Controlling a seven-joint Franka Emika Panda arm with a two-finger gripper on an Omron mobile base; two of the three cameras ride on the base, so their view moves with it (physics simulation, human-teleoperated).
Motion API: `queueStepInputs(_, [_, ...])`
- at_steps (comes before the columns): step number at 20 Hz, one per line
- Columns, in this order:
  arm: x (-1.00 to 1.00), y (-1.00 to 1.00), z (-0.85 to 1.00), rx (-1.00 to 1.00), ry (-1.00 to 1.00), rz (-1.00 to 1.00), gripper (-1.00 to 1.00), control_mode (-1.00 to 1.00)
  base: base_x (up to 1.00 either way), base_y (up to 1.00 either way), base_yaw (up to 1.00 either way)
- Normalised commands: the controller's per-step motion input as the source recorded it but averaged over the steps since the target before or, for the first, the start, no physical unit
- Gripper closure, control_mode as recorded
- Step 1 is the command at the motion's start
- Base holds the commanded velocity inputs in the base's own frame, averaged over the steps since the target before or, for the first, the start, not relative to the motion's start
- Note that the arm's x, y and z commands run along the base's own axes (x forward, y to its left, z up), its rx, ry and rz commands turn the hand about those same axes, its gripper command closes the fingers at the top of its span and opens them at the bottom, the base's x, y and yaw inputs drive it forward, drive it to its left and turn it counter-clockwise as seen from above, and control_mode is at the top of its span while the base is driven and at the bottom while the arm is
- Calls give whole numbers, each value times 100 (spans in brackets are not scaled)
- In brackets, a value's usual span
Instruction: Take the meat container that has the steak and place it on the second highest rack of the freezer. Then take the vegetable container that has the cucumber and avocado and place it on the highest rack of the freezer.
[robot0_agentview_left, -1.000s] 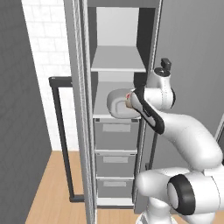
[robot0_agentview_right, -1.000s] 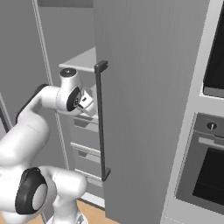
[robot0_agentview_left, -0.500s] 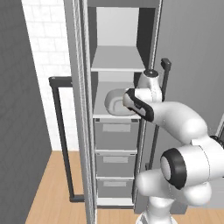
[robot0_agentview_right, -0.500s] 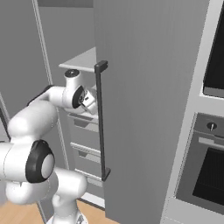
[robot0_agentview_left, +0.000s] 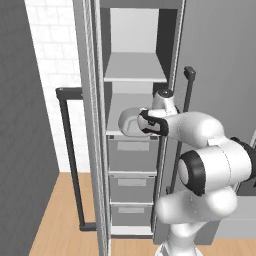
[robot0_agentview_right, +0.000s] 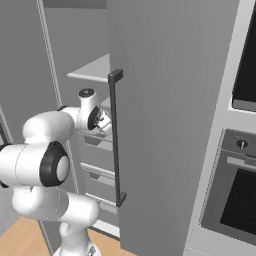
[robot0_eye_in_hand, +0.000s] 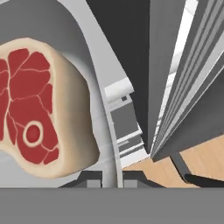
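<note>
The meat container (robot0_agentview_left: 130, 121), a light grey rounded dish, hangs at the front of the freezer's (robot0_agentview_left: 134, 65) lower shelf board (robot0_agentview_left: 116, 132), just above the top drawer. Whether it rests on the board I cannot tell. My gripper (robot0_agentview_left: 145, 123) is shut on the dish's right rim. In the hand view the steak (robot0_eye_in_hand: 39, 109), red on top with cream sides, lies in the dish, whose curved rim (robot0_eye_in_hand: 94, 65) runs down between my gripper's (robot0_eye_in_hand: 113, 177) fingertips. From the right base view my gripper (robot0_agentview_right: 102, 120) sits behind the open freezer door.
An upper shelf board (robot0_agentview_left: 135, 67) lies bare above. Three grey drawers (robot0_agentview_left: 131, 187) stack below the dish. The freezer doors stand open, with dark bar handles on the left (robot0_agentview_left: 70, 150) and on the right (robot0_agentview_right: 116, 140). An oven (robot0_agentview_right: 235, 190) is built in at the right.
My arm has folded closer to the freezer, and the dish has moved a little left and down toward the lower shelf board. The grip has stayed shut.
</note>
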Motion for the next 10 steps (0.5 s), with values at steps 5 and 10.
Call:
queueStepInputs(5, [18, 20, -17, 0, -4, -2, 100, -100, 0, 0, 0])
queueStepInputs(10, [28, 7, 0, 0, 0, -2, 100, -100, 0, 0, 0])
